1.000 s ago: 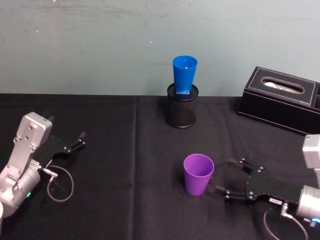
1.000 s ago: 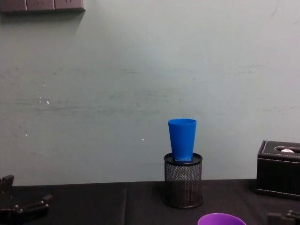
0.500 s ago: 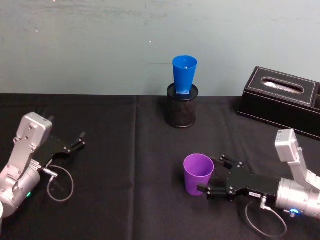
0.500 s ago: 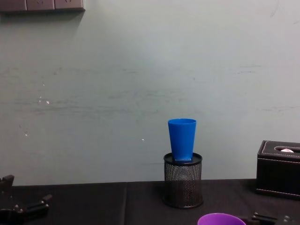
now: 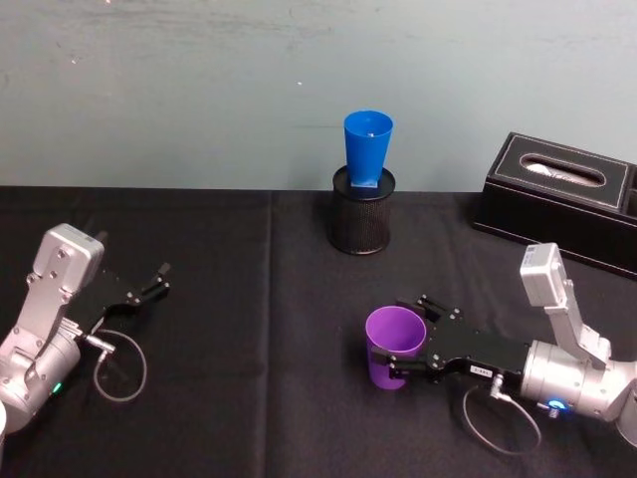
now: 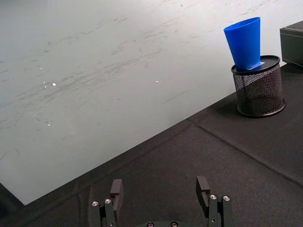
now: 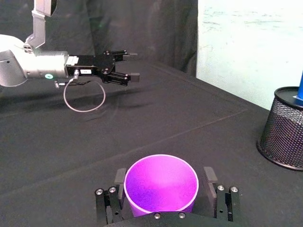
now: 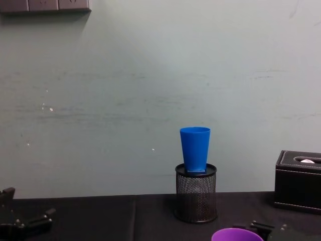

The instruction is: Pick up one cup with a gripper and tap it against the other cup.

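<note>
Mesh pen holder (image 5: pixel 360 221) stands near black tissue box (image 5: pixel 549 221).

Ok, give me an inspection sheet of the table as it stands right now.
Surface: black cloth, lying flat.
Job's things: purple cup upright on the cloth near the front; blue cup standing on the mesh holder at the back.
Clutter: tissue box at the back right.
Grippers: right gripper open, one jaw on either side of the purple cup, cup not lifted; left gripper open, idle at the far left.
Cables: left cable loop and right cable loop, each by its wrist, lying on the cloth.
Surroundings: pale wall behind the table.
</note>
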### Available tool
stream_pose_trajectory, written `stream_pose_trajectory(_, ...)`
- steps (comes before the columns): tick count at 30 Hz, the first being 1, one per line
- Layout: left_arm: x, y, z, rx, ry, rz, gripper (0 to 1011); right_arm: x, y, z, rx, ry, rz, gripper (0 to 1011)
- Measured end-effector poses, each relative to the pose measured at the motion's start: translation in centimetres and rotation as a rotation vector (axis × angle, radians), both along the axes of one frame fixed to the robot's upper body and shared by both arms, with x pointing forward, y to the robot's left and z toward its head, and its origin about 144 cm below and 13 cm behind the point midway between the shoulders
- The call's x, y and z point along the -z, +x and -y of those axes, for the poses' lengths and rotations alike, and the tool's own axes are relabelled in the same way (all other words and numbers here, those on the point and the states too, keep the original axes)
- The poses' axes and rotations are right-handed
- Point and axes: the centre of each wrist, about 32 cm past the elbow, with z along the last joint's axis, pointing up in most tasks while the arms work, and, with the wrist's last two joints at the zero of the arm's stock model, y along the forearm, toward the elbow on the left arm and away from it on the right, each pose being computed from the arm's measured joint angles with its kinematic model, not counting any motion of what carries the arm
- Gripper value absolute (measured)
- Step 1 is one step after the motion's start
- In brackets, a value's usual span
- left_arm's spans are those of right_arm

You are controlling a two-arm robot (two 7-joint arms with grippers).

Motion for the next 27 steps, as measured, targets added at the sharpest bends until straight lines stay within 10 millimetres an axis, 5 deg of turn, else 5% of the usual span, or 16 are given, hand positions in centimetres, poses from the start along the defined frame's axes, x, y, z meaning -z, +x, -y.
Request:
stream_pose_trajectory(21, 0.0, 0.0, 0.0, 0.0, 0.0, 0.0, 1011, 0.21, 0.27, -0.4, 0.009, -0.001, -0.004, 1000)
stream_pose_trajectory(27, 0.0, 0.0, 0.0, 0.0, 0.0, 0.0, 1011, 0.21, 0.26, -0.38, 0.009, -0.001, -0.004, 896)
